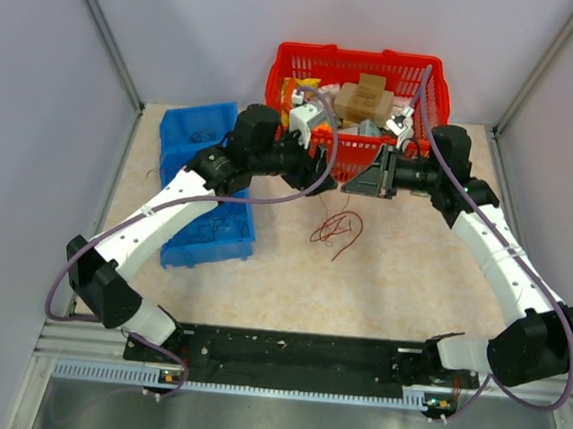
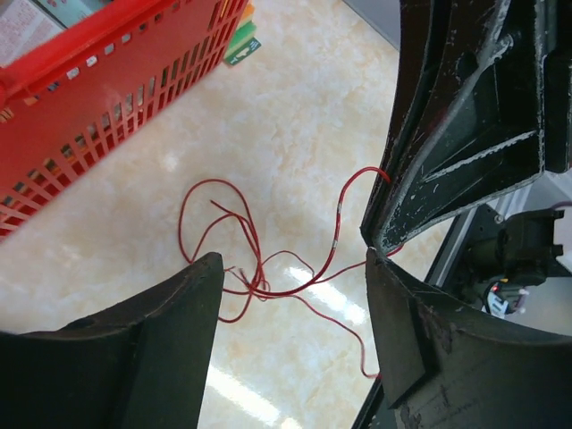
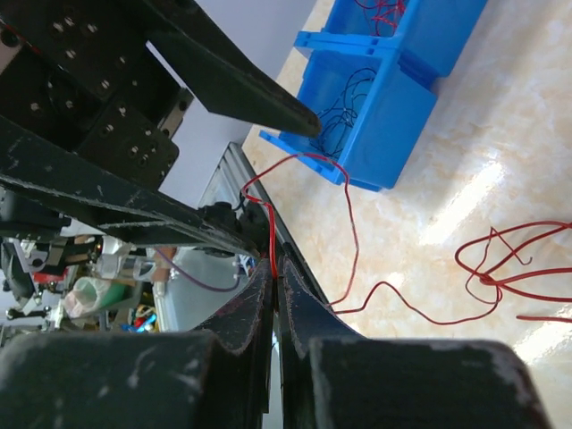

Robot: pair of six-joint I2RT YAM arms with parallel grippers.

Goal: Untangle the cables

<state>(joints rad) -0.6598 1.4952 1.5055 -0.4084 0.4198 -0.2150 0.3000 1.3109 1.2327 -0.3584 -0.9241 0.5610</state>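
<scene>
Up closest: right hand, fingers pressed tight together, pinching one strand of the red cables right at the tips. Can follow that strand off the tips, up in a small arc, then down to the loose loops lying on the counter. Held up above the counter, not resting on it.

Left hand spread wide, nothing but air between the fingers. Looking down through the gap, can see the bundle flat on the counter below, a few loops crossing in one knotty spot. Not touching any wire, as far as can be made out. Hard to tell about contact between its right finger and the right hand's tip; just beside it at least.

From overhead: both hands tip to tip over the middle of the counter, just in front of a red basket stuffed with boxes and odd parts. Bundle right below them, a little nearer the arm bases.

Off to the left, under the left arm, a blue bin with compartments. Can spot thin dark wires in one and red ones in another from the right wrist camera. Well apart from the loose bundle.
</scene>
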